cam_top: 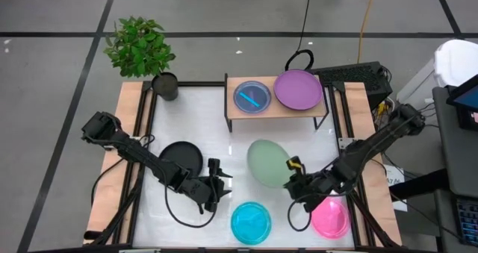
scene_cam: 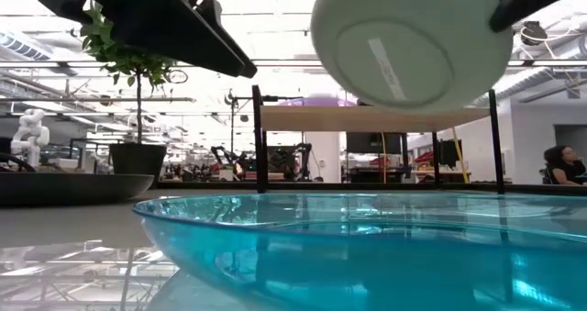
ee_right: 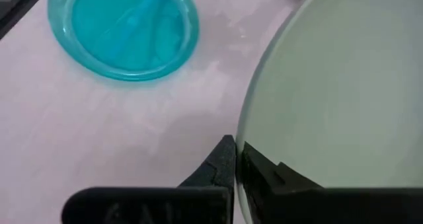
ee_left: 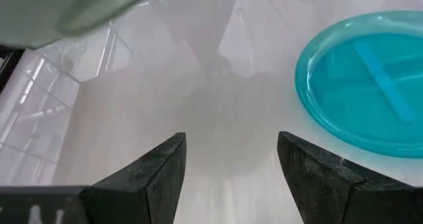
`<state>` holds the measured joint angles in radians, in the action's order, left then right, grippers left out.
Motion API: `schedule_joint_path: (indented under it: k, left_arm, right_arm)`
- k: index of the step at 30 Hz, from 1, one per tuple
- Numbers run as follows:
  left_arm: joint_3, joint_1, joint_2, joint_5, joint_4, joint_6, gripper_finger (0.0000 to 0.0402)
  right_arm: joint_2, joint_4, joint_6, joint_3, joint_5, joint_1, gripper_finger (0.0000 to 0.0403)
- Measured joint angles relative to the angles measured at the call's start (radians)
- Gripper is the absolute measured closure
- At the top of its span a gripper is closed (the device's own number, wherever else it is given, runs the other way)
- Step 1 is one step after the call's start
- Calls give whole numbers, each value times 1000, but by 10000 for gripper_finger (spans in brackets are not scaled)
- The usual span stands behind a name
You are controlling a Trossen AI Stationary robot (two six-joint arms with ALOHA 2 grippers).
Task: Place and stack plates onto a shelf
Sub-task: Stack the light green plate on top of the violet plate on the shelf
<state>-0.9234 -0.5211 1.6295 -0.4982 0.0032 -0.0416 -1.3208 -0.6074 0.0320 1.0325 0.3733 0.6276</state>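
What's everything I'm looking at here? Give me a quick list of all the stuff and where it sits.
Green plate: one, sage green, lifted off the table at its middle, pinched at the rim by the right gripper.
Cyan plate: one, on the table's near edge.
Pink plate: one, near right corner of the table.
Black plate: one, on the table's left side.
Purple plate: one, on the shelf, right half.
Blue plate: one, on the shelf, left half.
Shelf: one, light wood top, black legs, at the table's far edge.
Plant: one, green in a dark pot, far left corner.
Table: one, white top.
Left gripper: open, empty, beside the black plate.
Right gripper: shut on the green plate.
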Motion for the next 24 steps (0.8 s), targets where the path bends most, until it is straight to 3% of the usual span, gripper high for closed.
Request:
schedule_joint_path:
  k: [5, 13, 24]
  left_arm:
    - [0, 8, 0, 0, 0, -33, 158]
    - [1, 10, 0, 0, -2, -58, 158]
    - [1, 23, 0, 1, -1, -168, 158]
  right_arm:
    - [58, -95, -18, 39, 34, -14, 402]
    - [64, -336, -41, 230, 100, -64, 403]
    - [63, -514, -198, 438, 106, -259, 403]
